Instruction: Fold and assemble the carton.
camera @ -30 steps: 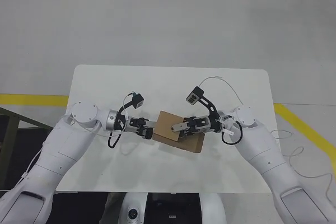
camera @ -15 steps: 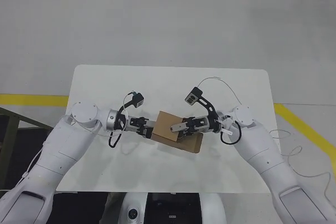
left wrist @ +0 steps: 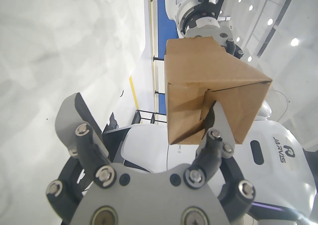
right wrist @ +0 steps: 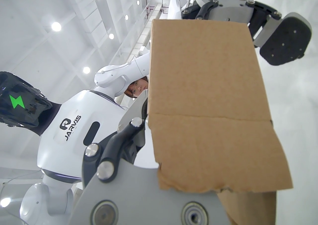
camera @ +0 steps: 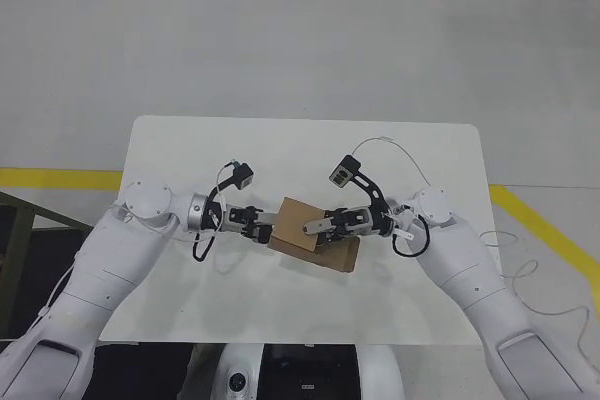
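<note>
The brown carton (camera: pixel 315 238) is held over the middle of the white table (camera: pixel 180 150), between both arms. My right gripper (camera: pixel 322 226) is clamped on the carton's upper wall; one finger (right wrist: pixel 136 116) lies against the cardboard (right wrist: pixel 206 82) and the other is hidden behind it. My left gripper (camera: pixel 264 233) is open at the carton's left end. In the left wrist view, one of its fingers (left wrist: pixel 218 121) pokes into the folded end flaps of the carton (left wrist: pixel 211 87), while the other finger (left wrist: pixel 77 121) stands clear to the side. Its padded finger (right wrist: pixel 283 40) shows past the carton's far end.
A thin white cable (camera: pixel 400 150) lies on the table at the back right. Bare table surface surrounds the carton on every side. Yellow floor tape (camera: pixel 540 215) runs beside the table's right edge.
The left wrist has shifted slightly toward the back of the table, and the carton has moved a little with the arms. Both grips look the same.
</note>
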